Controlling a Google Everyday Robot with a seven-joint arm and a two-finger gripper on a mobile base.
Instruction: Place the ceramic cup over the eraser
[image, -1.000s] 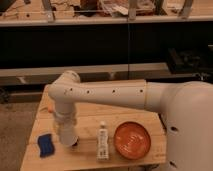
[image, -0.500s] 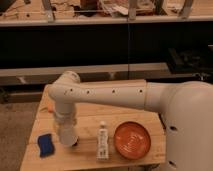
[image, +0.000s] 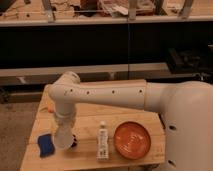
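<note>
Your arm reaches out across the tabletop (image: 127, 107) and bends straight down at the wrist, so the end effector (image: 63, 141) points down at the front left of the surface. At its lower end hangs a pale tapered shape that I take to be the ceramic cup (image: 62, 139); it blends with the wrist, so where one ends and the other begins is hard to call, and I cannot tell how the end effector is set on it.

Right beside the cup's lower right edge a small dark patch shows: that looks like the eraser (image: 73, 143), partly hidden, close to or touching the cup's base. So you seem to be in the lowering and covering step, and the cup looks offset a little to the left of its target.

To do it well, shift the cup slightly right until its mouth is centred above the eraser, then come down vertically and slowly. Keep it level, or the rim may catch the block and push it.

Mind the blue pad (image: 45, 144) just to the left, and the white tube (image: 102, 141) and orange plate (image: 133, 140) to the right.
</note>
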